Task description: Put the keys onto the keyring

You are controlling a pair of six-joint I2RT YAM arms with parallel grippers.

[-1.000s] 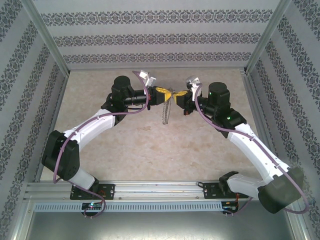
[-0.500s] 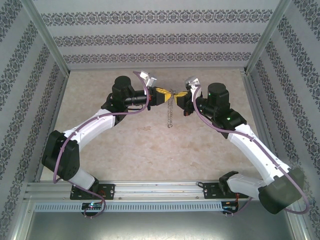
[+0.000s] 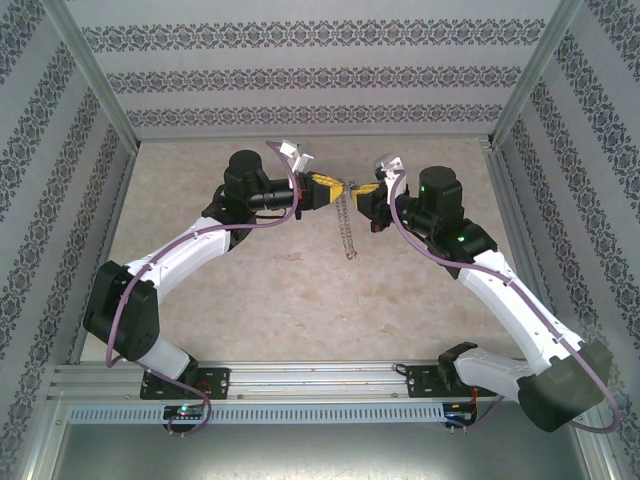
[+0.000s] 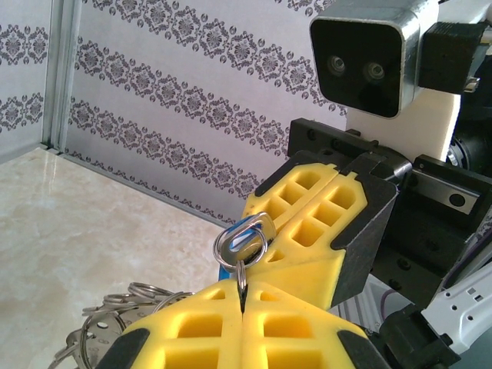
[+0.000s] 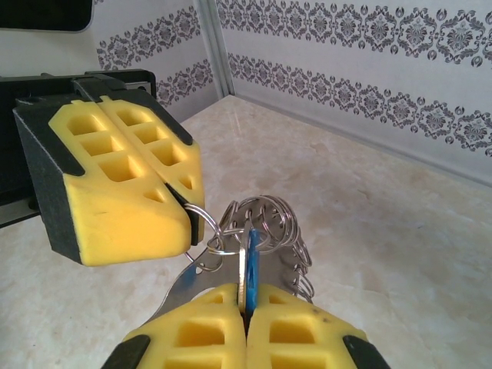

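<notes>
- Table (image 3: 250, 290): pale marble-look top; both my arms are raised over its far half.
- L arm (image 3: 190, 245): base at near edge, elbow swung out to the left, forearm angled in toward centre, wrist about level and pointing right.
- R arm (image 3: 500, 290): mirror of that, elbow out to the right, forearm angled in, wrist pointing left.
- Left gripper (image 3: 338, 188): yellow fingers pressed together, pinching a wire loop of the keyring at the tips. Nose to nose w/ the other gripper, tips almost touching.
- Right gripper (image 3: 355, 189): fingers pressed together too, clamping the key's blue head on edge between the pads.
- Keyring (image 5: 254, 223): silvery loops bunched between the 2 sets of fingertips, up off the table.
- Chain (image 3: 348, 225): hangs down from the ring bunch; can't tell if its end reaches the table.
- Key (image 5: 252, 265): tiny, blue, upright in my R pinch, right up against the ring loops. Can't tell if it's threaded on.
</notes>
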